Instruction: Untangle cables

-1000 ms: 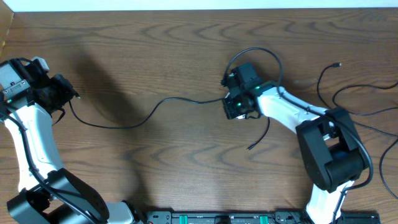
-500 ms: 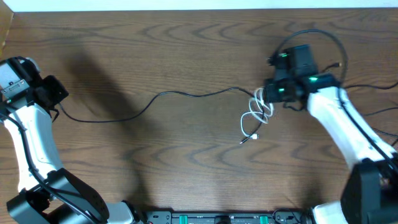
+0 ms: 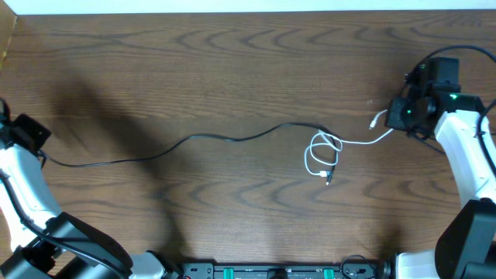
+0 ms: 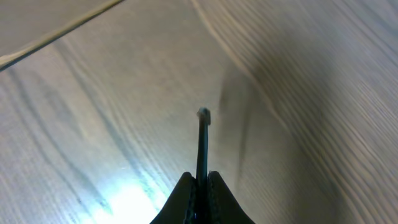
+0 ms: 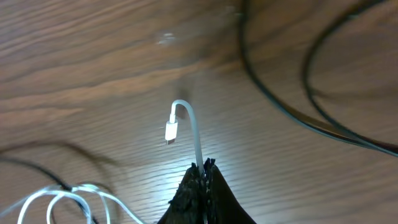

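Observation:
A long black cable [image 3: 194, 139] lies across the table from the far left to the middle. My left gripper [image 3: 39, 147] is shut on its left end. In the left wrist view its plug tip [image 4: 203, 114] sticks out past the shut jaws of that gripper [image 4: 202, 177]. A white cable [image 3: 322, 155] lies in small loops at the centre, crossing the black cable's right end, and runs right in a strand. My right gripper [image 3: 395, 116] is shut on that strand. The right wrist view has the white plug [image 5: 171, 130] curling just beyond that gripper [image 5: 204, 167].
More black cords [image 5: 323, 127] curve over the wood at the upper right of the right wrist view, close to the right gripper. The table's pale far edge [image 3: 232, 6] runs along the top. The arm bases [image 3: 271, 271] line the front edge.
The right gripper has swung right with the white cable's end, pulling a strand out of the loops. The left gripper has drawn farther left, stretching the black cable.

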Controlling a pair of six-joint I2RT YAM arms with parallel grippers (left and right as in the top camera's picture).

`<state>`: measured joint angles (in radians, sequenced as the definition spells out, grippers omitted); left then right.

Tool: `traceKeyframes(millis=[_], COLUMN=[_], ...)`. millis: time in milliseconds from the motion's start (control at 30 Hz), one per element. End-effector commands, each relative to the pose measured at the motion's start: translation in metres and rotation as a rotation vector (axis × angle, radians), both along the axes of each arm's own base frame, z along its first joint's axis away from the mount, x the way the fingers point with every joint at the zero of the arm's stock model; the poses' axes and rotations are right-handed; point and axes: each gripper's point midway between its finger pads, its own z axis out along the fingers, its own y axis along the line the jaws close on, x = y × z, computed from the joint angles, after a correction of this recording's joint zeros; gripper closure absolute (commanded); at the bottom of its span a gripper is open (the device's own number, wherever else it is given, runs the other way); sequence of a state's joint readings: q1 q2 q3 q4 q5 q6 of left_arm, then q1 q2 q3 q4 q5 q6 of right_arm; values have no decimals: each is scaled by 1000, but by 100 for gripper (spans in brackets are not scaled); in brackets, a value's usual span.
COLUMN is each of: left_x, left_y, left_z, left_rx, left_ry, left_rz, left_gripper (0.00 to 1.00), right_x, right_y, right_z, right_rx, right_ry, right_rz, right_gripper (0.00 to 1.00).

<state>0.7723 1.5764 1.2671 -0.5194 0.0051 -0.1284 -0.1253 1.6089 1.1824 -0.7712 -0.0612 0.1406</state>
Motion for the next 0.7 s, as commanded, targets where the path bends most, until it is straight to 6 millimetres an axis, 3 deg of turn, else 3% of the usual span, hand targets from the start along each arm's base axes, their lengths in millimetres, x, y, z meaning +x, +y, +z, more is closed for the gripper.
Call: traceKeyframes(millis=[0, 333, 533, 667], left_x=[-13, -50, -77, -84], left_y=[16, 65, 89, 95], left_z=[-1, 13, 19, 20], left_rx=[-5, 46, 59, 64], left_ry=[-18, -97, -147, -160], left_rz=[96, 267, 384, 410], left_gripper=[92, 93, 92, 92], right_x=[-3, -25, -36, -37], right_y=[-22, -92, -110, -113], right_z=[7, 6, 5, 5], right_rx=[-68, -118, -111, -99], right_ry=[-9, 24, 41, 34], right_rz=[-42, -232, -264, -296], right_gripper=[99, 99, 99, 99])
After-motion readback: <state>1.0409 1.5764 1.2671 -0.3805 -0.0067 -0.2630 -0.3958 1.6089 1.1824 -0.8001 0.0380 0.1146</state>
